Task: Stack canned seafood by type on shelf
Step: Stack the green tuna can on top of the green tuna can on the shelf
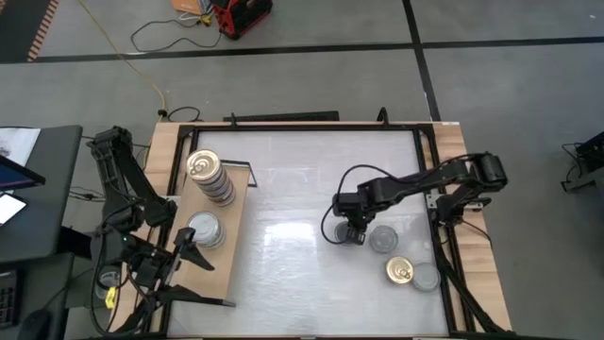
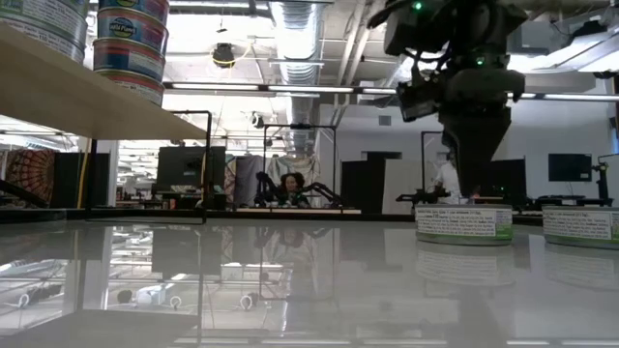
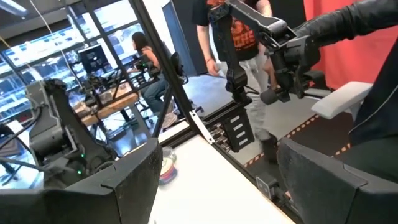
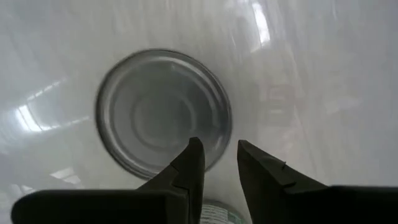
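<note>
Silver-grey tin (image 4: 163, 112) beneath right claw (image 4: 219, 167), narrowly parted.

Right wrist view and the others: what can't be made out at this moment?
- Right tool and the silver-topped tin: the right wrist view shows narrowly parted fingers at the tin's rim; contact cannot be told.
- Tin stacks on the shelf: the high view hides the count in the tall stack; the low view cuts it off at the top edge.
- Tin labels: too small in the low view.
- Left tool: the left wrist view shows only its open fingers, nothing between.
</note>
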